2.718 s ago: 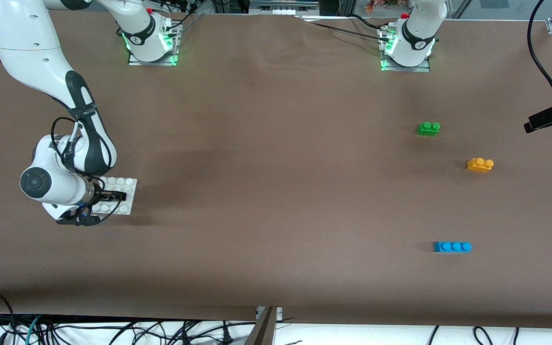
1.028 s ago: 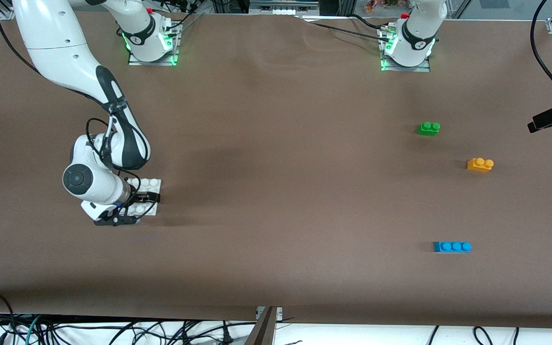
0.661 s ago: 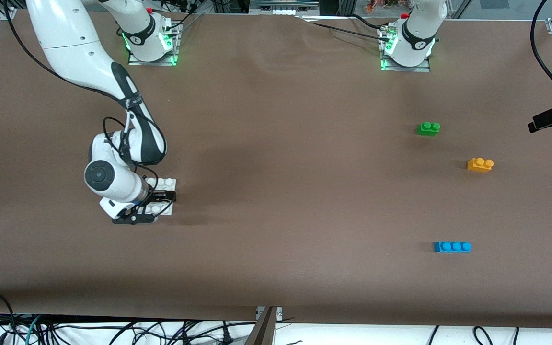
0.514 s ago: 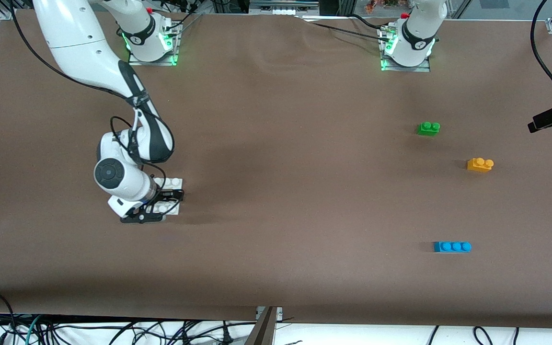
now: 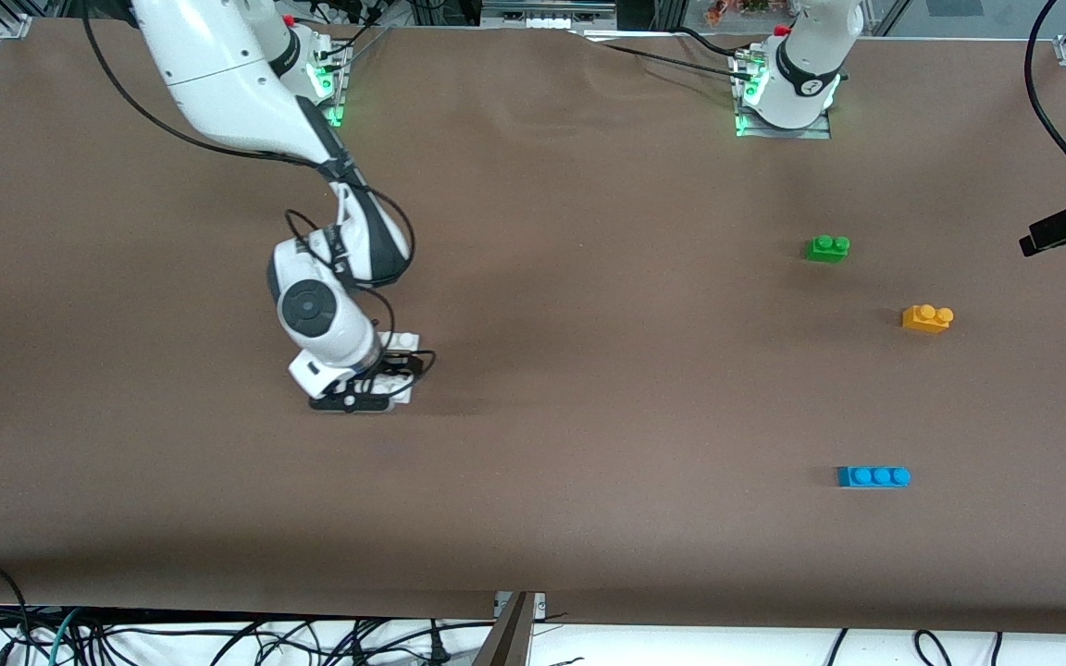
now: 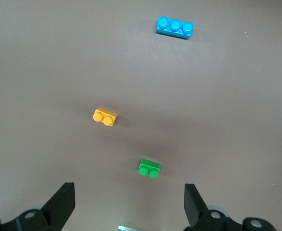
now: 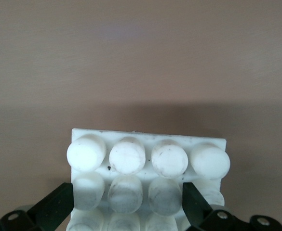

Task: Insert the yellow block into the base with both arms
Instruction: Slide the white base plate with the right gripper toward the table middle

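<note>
early stage. the right pincer [image 5: 394, 370] is open around the base [image 5: 396, 368], fingers at its two sides, near mid-worktop toward the right arm's end. the block [image 5: 927, 318] lies untouched toward the left arm's end, between a green brick [image 5: 827, 248] and a blue brick [image 5: 873, 476]. the left pincer [image 6: 128, 204] hangs wide open and empty, high over those bricks. picking up the block and pressing it onto the base are left.

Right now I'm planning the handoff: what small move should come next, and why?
Probably the left end effector, open, should descend toward the small orange-yellow two-stud plastic brick, which lies untouched on the table. The right end effector is already open around the flat white studded plastic base, moving with it toward mid-table.
</note>
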Controlling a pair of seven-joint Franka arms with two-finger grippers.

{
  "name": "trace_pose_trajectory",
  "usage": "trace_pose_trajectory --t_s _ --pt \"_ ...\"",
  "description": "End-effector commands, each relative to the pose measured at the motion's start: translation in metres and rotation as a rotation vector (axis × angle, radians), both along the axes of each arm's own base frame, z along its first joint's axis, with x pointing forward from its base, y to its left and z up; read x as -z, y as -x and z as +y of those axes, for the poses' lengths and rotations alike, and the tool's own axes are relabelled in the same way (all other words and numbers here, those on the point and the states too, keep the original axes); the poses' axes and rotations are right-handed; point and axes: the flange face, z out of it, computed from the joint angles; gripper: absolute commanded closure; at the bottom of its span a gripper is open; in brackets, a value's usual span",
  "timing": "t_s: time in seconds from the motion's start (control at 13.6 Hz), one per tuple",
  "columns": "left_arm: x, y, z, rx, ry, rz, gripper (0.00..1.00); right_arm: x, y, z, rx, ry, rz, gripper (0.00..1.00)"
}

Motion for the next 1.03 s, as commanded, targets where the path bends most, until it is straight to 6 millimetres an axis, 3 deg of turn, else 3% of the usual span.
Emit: trace_pose_trajectory --t_s 0.0,0.29,0.95 --pt "-0.007 0.004 0.003 0.020 -0.019 -0.001 0.00 0.036 0.014 0.051 0.042 -0.012 0.004 0.00" --pt "-0.007 0.004 0.002 0.017 -0.009 -0.004 0.00 0.037 0.034 0.113 0.039 -0.027 -0.020 0.00" --pt "-0.002 0.001 0.011 0.014 -0.014 -0.001 0.00 0.036 0.091 0.208 -0.045 -0.052 -0.042 0.00"
